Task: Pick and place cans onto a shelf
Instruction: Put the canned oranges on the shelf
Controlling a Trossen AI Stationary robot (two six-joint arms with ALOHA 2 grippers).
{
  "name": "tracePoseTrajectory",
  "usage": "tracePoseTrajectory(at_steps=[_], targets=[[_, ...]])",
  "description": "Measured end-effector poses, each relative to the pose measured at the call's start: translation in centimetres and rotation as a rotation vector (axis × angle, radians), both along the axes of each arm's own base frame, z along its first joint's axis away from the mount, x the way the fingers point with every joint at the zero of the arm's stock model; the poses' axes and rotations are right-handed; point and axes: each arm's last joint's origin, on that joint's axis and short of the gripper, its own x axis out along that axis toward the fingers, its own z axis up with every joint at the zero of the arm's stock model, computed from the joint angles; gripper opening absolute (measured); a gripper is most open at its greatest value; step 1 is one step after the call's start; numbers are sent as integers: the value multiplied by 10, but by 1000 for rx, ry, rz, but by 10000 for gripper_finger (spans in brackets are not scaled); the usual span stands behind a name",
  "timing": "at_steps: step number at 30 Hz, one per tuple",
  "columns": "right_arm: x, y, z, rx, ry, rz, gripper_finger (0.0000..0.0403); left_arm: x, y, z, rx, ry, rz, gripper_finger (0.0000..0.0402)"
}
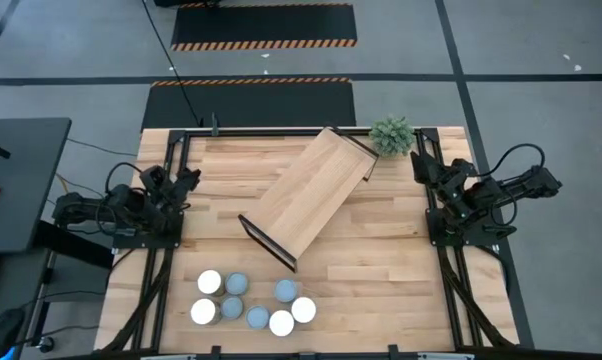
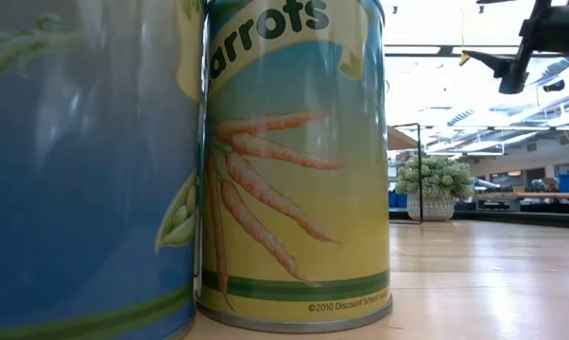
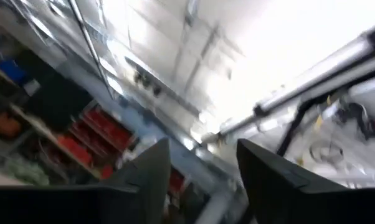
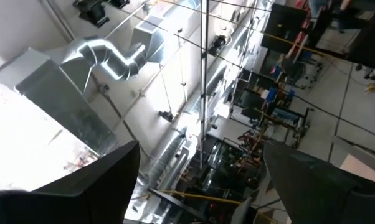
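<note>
Several cans [image 1: 251, 300] with white or pale blue-grey tops stand upright in a cluster near the table's near edge. Two of them fill the low view, one with a carrot label [image 2: 294, 161]. The light-wood shelf [image 1: 311, 195] lies slantwise on the table's middle, its far end close to the plant. My left gripper [image 1: 186, 180] is folded back at the table's left edge, far from the cans. It is open [image 3: 203, 180] and tipped upward at the room. My right gripper [image 1: 426, 165] is at the right edge, open wide [image 4: 200, 186], also tipped upward with nothing between its fingers.
A small green potted plant [image 1: 392, 135] stands at the table's far right corner, next to the shelf's far end. Bare wooden tabletop [image 1: 381, 270] lies between the cans, the shelf and both arms. Dark frame rails [image 1: 446, 280] run along the left and right sides.
</note>
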Motion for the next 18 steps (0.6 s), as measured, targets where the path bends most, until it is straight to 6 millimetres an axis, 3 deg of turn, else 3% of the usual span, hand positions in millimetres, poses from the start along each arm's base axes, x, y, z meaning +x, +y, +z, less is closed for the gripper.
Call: tracePoseTrajectory(at_steps=[8,14,18], targets=[[12,4,37,-51,163,3,348,-4,-4,25,102,435,-156,206],[30,10,58,-117,320,25,348,-22,-5,47,141,544,-261,193],[40,14,69,-172,368,61,348,-22,-6,60,132,590,-309,190]])
